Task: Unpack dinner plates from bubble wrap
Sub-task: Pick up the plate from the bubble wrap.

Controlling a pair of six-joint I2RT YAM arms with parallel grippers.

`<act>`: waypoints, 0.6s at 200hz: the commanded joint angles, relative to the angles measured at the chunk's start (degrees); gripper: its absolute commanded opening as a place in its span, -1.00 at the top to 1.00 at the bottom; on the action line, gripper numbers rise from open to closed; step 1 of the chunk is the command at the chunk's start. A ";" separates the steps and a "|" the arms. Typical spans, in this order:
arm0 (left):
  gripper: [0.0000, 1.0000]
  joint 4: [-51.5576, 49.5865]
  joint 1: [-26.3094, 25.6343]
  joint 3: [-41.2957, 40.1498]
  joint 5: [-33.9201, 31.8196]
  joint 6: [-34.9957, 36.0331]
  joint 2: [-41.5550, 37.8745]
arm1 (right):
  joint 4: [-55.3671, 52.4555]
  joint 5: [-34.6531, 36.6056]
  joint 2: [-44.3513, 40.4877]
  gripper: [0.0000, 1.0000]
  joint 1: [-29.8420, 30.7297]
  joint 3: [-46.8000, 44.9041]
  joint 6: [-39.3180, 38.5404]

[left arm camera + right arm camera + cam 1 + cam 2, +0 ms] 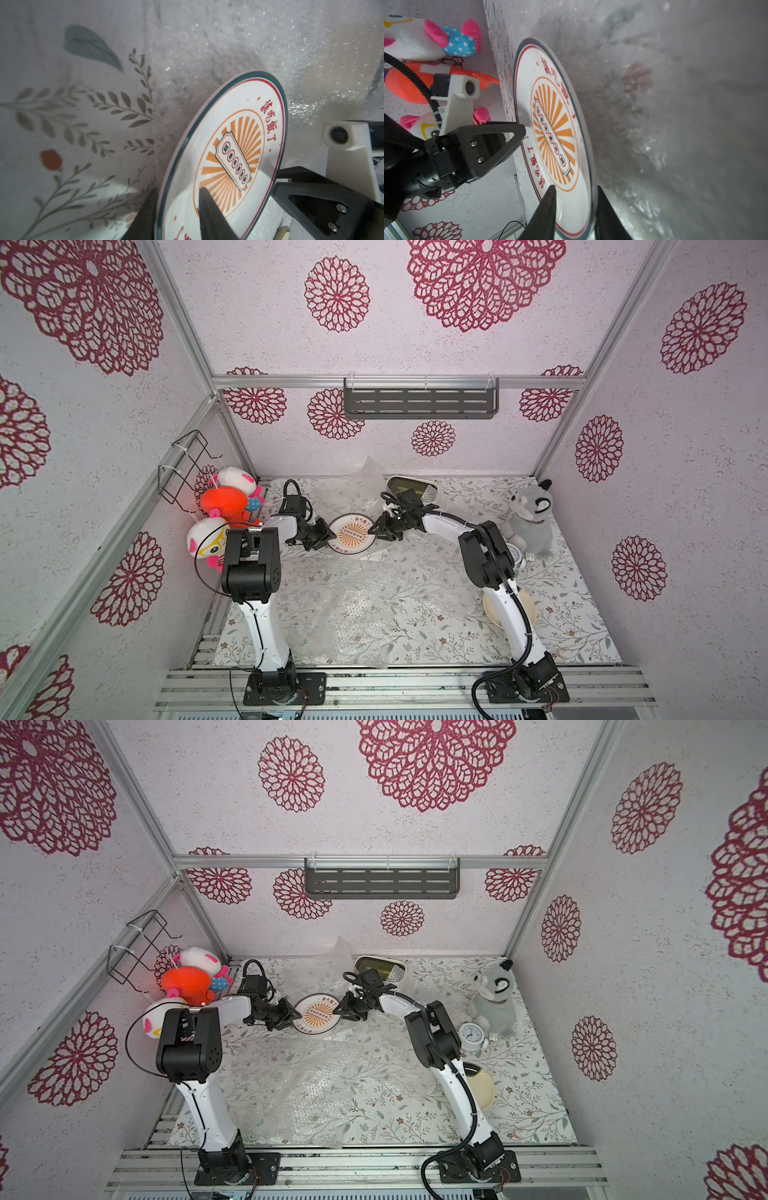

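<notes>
Straddling opposite plate (352, 534) rims: left fingers (208, 212), right fingers (547, 212).

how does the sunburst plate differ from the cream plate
The sunburst plate is white with an orange pattern and dark rim; the cream plate looks plain. The sunburst plate has the left gripper and right gripper straddling opposite edges; the cream plate lies untouched, partly under the right arm. Both are round, unwrapped.

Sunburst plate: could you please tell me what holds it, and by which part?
The left gripper and right gripper straddle opposite rim edges of the sunburst plate; clamping cannot be told.
</notes>
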 commanded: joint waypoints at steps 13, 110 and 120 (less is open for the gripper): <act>0.31 0.36 -0.88 0.36 1.77 0.61 0.93 | 5.76 -2.90 -2.36 0.42 1.11 -0.29 3.24; 0.36 -0.22 -0.80 0.71 3.76 2.13 1.42 | 8.67 -2.52 -2.36 0.62 2.78 -0.02 5.83; 0.36 -0.35 -0.75 0.80 3.83 2.19 1.42 | 8.67 -2.23 -2.36 0.67 2.80 -0.02 5.98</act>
